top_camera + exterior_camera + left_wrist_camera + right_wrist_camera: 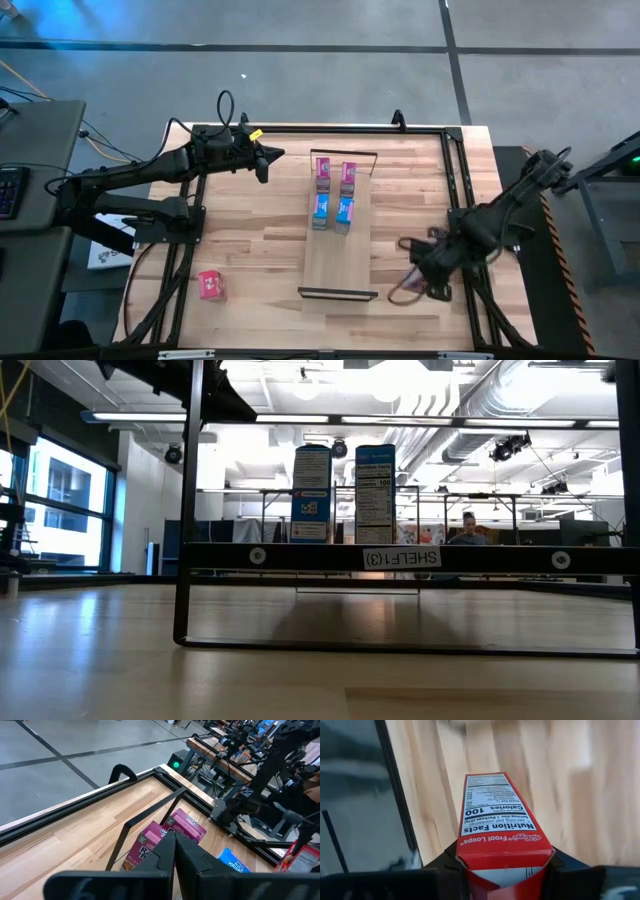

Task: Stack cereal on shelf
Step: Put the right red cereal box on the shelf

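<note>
The table (250, 215) is a light wood-plank top inside a black frame. The shelf (338, 255), a long narrow light-wood board with a thin black wire frame at each short end, lies at the table's middle, its long axis running from the far edge toward the near edge. In the low view the near wire frame carries a strip labelled "SHELF1(3)".

The left arm reaches over the table's far-left part. The left gripper (266, 156) hangs just off the shelf's far-left corner with its fingers (172, 857) clenched together, grasping nothing.

The right arm comes in from the table's right edge. The right gripper (420, 272) sits near the near-right corner, beside the shelf's near end. Its fingers grasp a red box (497, 827) by the two long sides; the box's end flap is toward the wrist, and the upper face shows a white "Nutrition Facts" panel and "Froot Loops" lettering.

Four cereal boxes stand upright on the far half of the shelf in two rows of two. The pink pair (335, 176) stands nearest the far wire frame; the blue pair (333, 212) stands just behind it, toward the shelf's middle.

A second red box (210, 285) lies flat near the table's near-left corner, well apart from the shelf.
</note>
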Available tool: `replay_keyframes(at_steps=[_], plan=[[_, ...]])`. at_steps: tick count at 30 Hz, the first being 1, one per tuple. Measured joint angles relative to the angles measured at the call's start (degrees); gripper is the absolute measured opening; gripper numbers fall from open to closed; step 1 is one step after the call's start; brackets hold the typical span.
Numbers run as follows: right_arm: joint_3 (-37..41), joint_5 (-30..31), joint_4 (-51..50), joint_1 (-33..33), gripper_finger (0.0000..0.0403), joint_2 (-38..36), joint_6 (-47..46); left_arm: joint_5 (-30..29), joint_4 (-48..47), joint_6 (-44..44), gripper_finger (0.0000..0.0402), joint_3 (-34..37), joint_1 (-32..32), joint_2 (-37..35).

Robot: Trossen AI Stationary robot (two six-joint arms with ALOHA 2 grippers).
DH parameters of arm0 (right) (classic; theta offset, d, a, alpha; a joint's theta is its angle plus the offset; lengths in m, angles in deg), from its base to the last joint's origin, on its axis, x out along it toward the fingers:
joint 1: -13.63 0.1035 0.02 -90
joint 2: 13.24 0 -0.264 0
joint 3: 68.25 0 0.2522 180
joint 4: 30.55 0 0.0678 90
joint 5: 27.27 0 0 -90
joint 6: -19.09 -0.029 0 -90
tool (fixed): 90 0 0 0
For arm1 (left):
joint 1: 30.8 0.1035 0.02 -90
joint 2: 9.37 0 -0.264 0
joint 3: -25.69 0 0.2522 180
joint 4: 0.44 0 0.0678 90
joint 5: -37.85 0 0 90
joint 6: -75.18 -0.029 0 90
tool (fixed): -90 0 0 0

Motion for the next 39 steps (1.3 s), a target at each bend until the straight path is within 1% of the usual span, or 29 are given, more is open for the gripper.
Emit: replay_keyframes(at_steps=[3,8,12,19,23,28,30,35,39], plan=[[-4.4,2.5,-0.1,-4.4,0.0113,0.7,6.6,0.0,0.0,0.0,0.0000,0.0,0.0,0.0],[-13.1,6.5,-4.9,-10.9,0.0114,6.9,17.6,0.0,0.0,0.0,0.0000,0.0,0.0,0.0],[-18.0,6.6,-5.8,-14.5,0.0114,13.1,24.0,0.0,0.0,0.0,0.0000,0.0,0.0,0.0],[-22.7,6.3,-4.3,-17.1,0.0114,22.2,32.0,0.0,0.0,-0.5,0.0000,0.0,0.0,0.0],[-24.2,5.1,-1.1,-17.9,0.0114,26.1,33.5,0.0,0.1,-1.2,0.0000,0.0,0.0,0.0],[-25.4,2.9,-0.8,-18.6,0.0114,29.5,33.6,-0.1,0.1,-1.1,0.0000,0.0,0.0,0.0],[-25.3,1.6,-0.5,-18.6,0.0114,30.0,33.6,-0.1,0.1,-1.1,0.0000,0.0,0.0,0.0],[-25.1,1.0,1.0,-18.6,0.0118,30.3,33.0,-0.2,0.1,-1.1,0.0000,0.0,0.0,0.0],[-25.0,1.1,3.9,-18.8,0.0141,30.4,32.5,-0.3,0.1,-1.1,0.0000,0.0,0.0,0.0]])
